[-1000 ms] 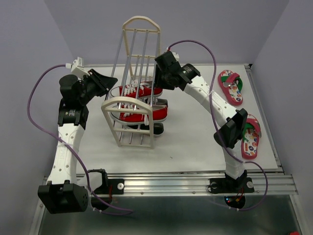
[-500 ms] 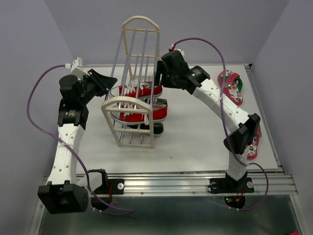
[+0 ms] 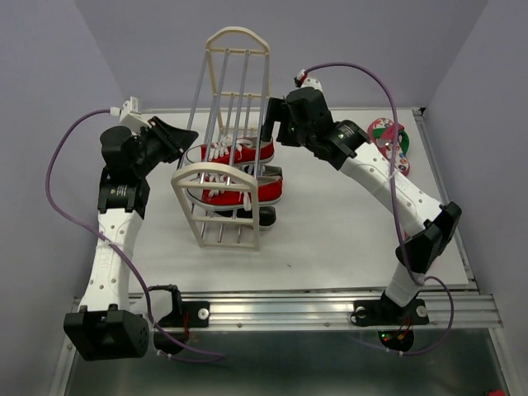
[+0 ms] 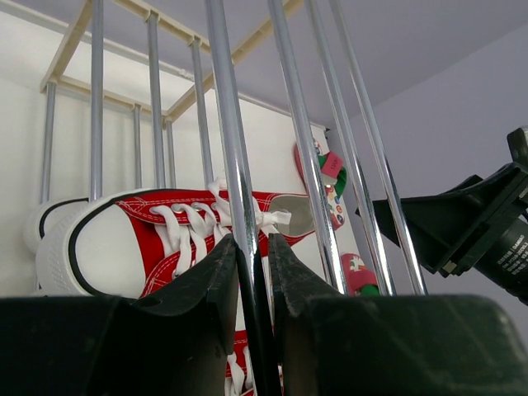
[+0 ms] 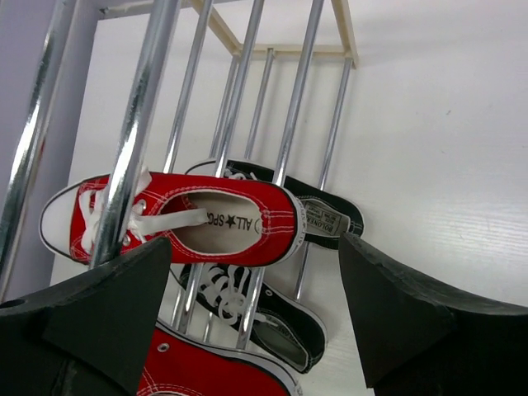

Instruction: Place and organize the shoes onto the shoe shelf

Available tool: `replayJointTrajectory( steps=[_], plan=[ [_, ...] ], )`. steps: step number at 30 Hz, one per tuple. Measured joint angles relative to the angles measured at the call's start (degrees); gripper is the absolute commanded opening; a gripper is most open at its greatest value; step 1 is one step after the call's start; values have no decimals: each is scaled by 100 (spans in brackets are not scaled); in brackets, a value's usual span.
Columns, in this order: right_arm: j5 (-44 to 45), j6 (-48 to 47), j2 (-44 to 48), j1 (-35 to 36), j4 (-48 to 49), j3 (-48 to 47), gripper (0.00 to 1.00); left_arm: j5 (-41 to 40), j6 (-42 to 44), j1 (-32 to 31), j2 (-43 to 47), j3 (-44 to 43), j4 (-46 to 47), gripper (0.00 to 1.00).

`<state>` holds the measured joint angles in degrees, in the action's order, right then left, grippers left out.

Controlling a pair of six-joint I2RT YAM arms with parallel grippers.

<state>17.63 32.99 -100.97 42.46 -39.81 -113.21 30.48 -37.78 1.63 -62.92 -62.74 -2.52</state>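
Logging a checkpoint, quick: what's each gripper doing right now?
Left gripper: closed on a rod of the shoe shelf.
Right gripper: open, holding nothing.

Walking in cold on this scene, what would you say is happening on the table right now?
Two robot arms are loading a shoe shelf. The left gripper is clamped on one of its metal rods, apparently steadying it. The right gripper hangs open at the shelf's other side, holding nothing. The red sneakers and black sneakers sit among the rods, while a flip-flop lies out on the table, not yet shelved.
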Motion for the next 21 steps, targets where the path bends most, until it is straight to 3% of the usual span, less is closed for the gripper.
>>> replayJointTrajectory(
  steps=[2, 7, 15, 21],
  plan=[
    [118, -70, 129, -52, 72, 278, 100, -7, 0, -2, 11, 2, -2, 0],
    [302, -341, 772, -463, 142, 1060, 100, -13, 0, -4, 22, 4, -9, 0],
    [-92, -1827, 1792, -2769, 376, 2052, 100, -26, 4, -7, 48, 11, -31, 0],
    [-1281, -3515, 1585, -4146, 448, 2490, 100, -24, 24, -9, 48, 9, -31, 0]
  ],
)
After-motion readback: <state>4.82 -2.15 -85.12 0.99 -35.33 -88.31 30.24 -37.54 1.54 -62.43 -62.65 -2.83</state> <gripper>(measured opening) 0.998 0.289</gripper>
